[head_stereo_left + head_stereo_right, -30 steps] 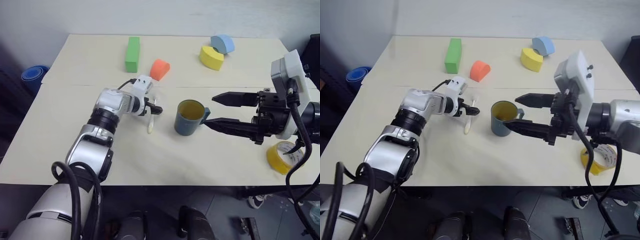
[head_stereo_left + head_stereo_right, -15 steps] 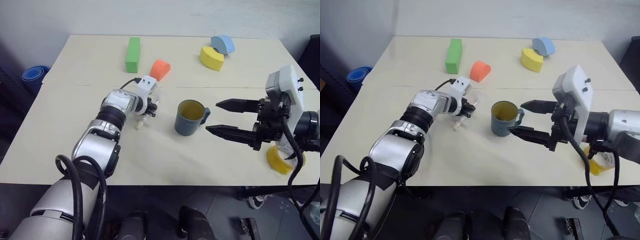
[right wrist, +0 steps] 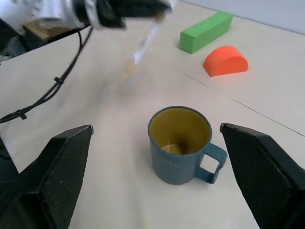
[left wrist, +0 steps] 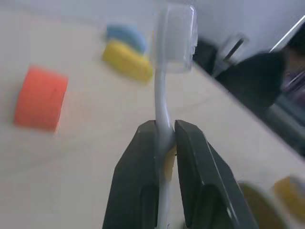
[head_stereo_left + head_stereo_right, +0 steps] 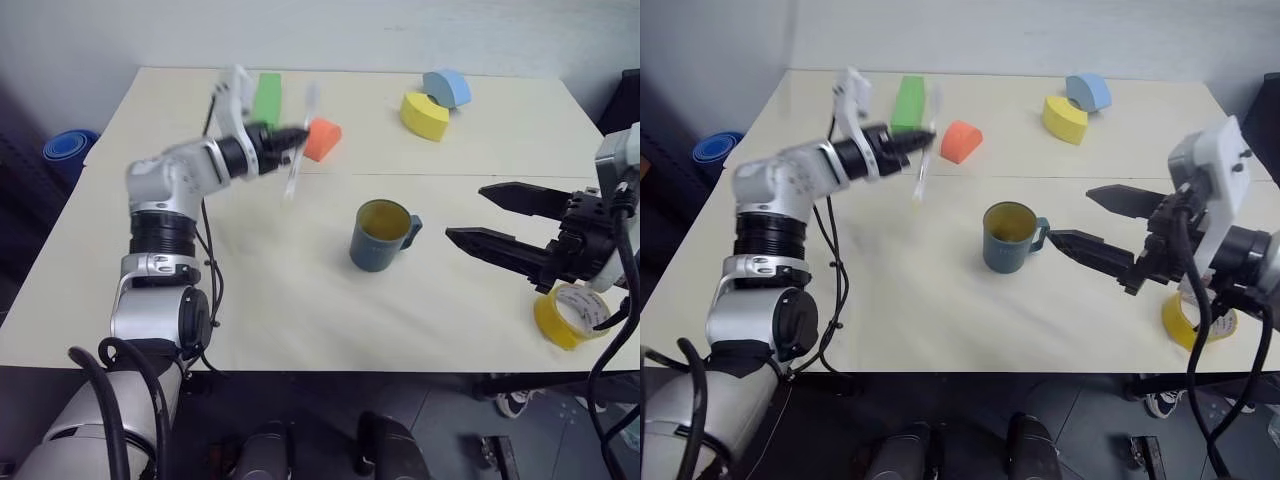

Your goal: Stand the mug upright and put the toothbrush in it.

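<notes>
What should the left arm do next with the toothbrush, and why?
Probably carry the slim white toothbrush, pinched in the left gripper, over to the upright teal-blue mug, whose yellow mouth is open; the brush is held well off to the side.

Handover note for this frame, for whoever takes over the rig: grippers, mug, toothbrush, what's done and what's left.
Left gripper: shut on the toothbrush, held in the air above the table, near the orange block.
Right gripper: open, holding nothing, beside the mug's handle side.
Mug: upright at mid-table, mouth up, nothing inside.
Done: mug stands upright; toothbrush is picked up.
Left: carry the toothbrush over the mug, lower it in, release.
</notes>
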### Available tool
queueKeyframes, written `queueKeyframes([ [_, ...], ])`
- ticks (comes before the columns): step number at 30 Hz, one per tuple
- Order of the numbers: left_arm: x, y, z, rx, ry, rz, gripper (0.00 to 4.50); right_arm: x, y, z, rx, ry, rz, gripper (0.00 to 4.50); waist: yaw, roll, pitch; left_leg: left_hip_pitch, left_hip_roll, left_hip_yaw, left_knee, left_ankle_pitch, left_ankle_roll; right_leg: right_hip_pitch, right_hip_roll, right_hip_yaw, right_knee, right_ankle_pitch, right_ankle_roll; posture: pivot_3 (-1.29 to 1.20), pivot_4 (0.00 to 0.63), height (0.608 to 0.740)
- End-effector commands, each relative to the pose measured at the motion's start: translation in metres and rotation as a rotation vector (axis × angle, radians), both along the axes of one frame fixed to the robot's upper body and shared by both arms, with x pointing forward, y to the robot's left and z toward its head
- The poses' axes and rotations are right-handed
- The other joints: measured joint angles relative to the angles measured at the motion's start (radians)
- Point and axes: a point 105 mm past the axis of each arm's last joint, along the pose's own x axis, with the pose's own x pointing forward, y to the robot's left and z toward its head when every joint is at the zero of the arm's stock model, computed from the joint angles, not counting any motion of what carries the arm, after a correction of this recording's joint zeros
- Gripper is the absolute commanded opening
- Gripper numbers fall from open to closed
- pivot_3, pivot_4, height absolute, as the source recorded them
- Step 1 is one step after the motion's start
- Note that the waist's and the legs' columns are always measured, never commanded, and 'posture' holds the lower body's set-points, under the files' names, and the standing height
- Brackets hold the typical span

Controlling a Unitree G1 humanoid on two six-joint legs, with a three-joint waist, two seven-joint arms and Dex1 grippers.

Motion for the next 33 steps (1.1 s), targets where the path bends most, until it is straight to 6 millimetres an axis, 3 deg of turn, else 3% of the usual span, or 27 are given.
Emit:
queueKeyframes([
  [1,-0.026,-0.023,0.027,-0.116,-0.13,-0.075,0.41,-0.002,-0.004,0.01,0.034,-0.057,-0.031,4.46,0.002,0.0,0.0,0.0,0.0,0.0,0.0,0.0,0.0,0.001,0.0,0.0,0.0,0.0,0.0,0.0,0.15,0.74],
  [6,-0.026,-0.074,-0.01,-0.019,-0.165,-0.068,0.41,0.0,-0.004,0.009,0.037,-0.056,-0.046,4.46,0.008,0.0,0.0,0.003,0.0,0.001,0.0,0.0,0.0,0.003,0.0,0.001,-0.002,0.0,0.0,0.0,0.15,0.74],
  [9,-0.024,-0.093,-0.027,-0.012,-0.168,-0.062,0.41,0.0,-0.006,0.009,0.041,-0.055,-0.061,4.46,0.01,0.0,0.0,0.002,0.0,0.002,0.0,0.0,0.0,0.003,0.001,0.001,-0.003,0.0,0.0,0.0,0.15,0.74],
  [13,-0.022,-0.111,-0.032,-0.022,-0.197,-0.069,0.41,0.0,-0.007,0.006,0.053,-0.044,-0.078,4.46,0.015,0.0,0.0,0.002,0.0,0.002,0.0,0.0,0.0,0.003,0.001,0.001,-0.005,0.0,0.0,0.0,0.15,0.74],
  [17,-0.023,-0.118,-0.051,0.054,-0.226,-0.073,0.41,-0.001,-0.007,0.004,0.057,-0.039,-0.09,4.46,0.02,0.0,0.0,0.001,-0.001,0.003,-0.001,0.0,0.001,0.003,0.001,0.001,-0.008,0.0,0.0,0.0,0.15,0.74],
  [24,-0.033,-0.119,-0.074,0.069,-0.186,-0.12,2.42,0.005,-0.014,0.008,0.07,-0.046,-0.126,4.5,0.021,0.0,0.0,0.0,-0.001,0.003,0.0,0.001,0.002,0.003,0.001,0.001,-0.009,0.0,0.0,0.0,0.15,0.74],
  [28,-0.035,-0.114,-0.062,-0.001,-0.181,-0.113,3.69,0.009,-0.013,0.005,0.067,-0.038,-0.125,4.5,0.023,0.0,0.0,0.0,-0.001,0.003,0.0,0.001,0.003,0.003,0.001,0.001,-0.01,0.0,0.0,0.0,0.15,0.74],
  [30,-0.032,-0.098,-0.046,0.004,-0.211,-0.077,4.32,0.012,-0.015,0.001,0.048,-0.025,-0.124,4.5,0.022,0.0,0.0,0.0,-0.001,0.003,0.0,0.001,0.003,0.003,0.001,0.001,-0.01,0.0,0.0,0.0,0.15,0.74],
  [33,-0.038,-0.064,-0.021,0.033,-0.252,-0.103,4.47,0.016,-0.02,-0.005,0.022,0.0,-0.127,4.5,0.011,0.0,0.0,0.0,0.0,0.003,0.0,0.001,0.003,0.003,0.001,0.001,-0.009,0.0,0.0,0.0,0.15,0.74],
])
